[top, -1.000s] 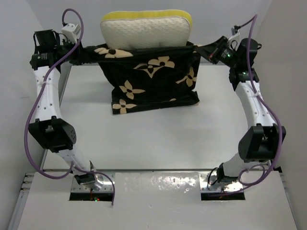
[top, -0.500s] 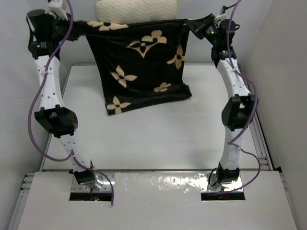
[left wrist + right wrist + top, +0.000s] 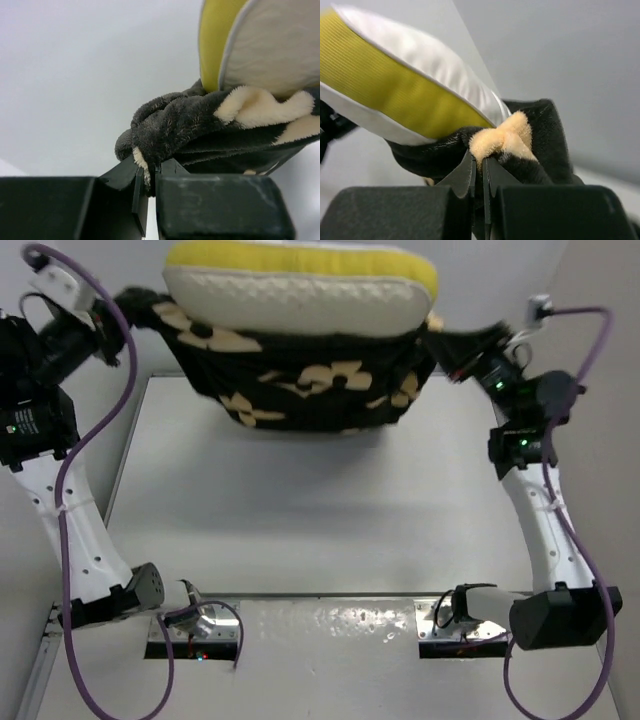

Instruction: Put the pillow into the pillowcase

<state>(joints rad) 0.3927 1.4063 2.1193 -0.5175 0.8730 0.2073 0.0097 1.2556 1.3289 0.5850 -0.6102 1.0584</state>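
Note:
The black pillowcase [image 3: 300,390] with tan flowers hangs in the air, stretched between both arms above the table's far side. The white pillow [image 3: 300,290] with its yellow edge sticks out of the case's top opening. My left gripper [image 3: 125,305] is shut on the case's left corner; its wrist view shows bunched black and cream fabric [image 3: 170,130] pinched between the jaws, the pillow [image 3: 270,45] just beyond. My right gripper [image 3: 445,345] is shut on the right corner, with a tan fabric fold [image 3: 500,137] in its jaws and the pillow [image 3: 395,95] to the left.
The white table [image 3: 320,510] lies under the hanging case. A grey wall [image 3: 590,300] stands close to the right arm, another on the left behind the left arm. Purple cables [image 3: 75,450] loop along both arms.
Both arms have swung the case from a flat vertical hang to a raised, sagging hammock. The pillow, nearly hidden half a second ago, now stands well out of the opening.

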